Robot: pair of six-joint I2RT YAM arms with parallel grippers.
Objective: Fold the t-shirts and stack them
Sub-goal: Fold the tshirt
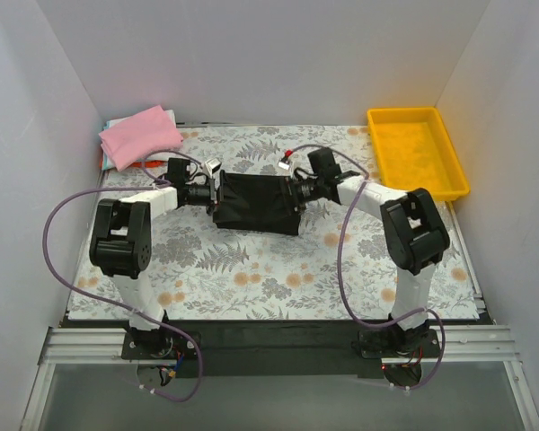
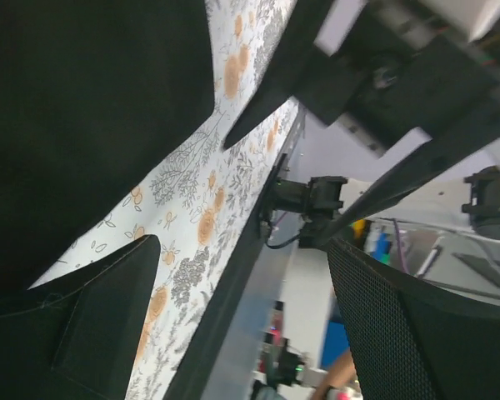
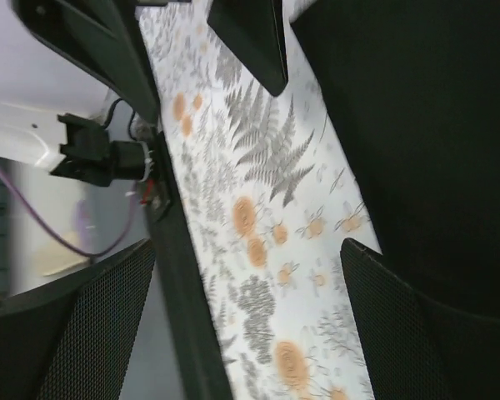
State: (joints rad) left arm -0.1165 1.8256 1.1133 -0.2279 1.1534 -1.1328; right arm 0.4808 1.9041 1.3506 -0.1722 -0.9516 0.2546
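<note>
A plain black t-shirt [image 1: 256, 203] lies folded into a rectangle in the middle of the floral table. My left gripper [image 1: 215, 191] is at its left edge and my right gripper [image 1: 297, 192] at its right edge, facing each other. In the left wrist view the black cloth [image 2: 83, 108] fills the upper left; the gripper [image 2: 258, 333] is open with bare table between the jaws. In the right wrist view the cloth [image 3: 433, 125] is on the right and the gripper [image 3: 246, 333] is open too. A folded pink t-shirt [image 1: 142, 133] tops a stack with pale and orange-red edges [image 1: 109, 160] at the back left.
A yellow plastic tray [image 1: 452, 160] stands at the back right. White walls enclose the table on three sides. The floral cloth [image 1: 251, 278] ends at a black strip along the near edge, by the arm bases. Purple cables loop from both arms.
</note>
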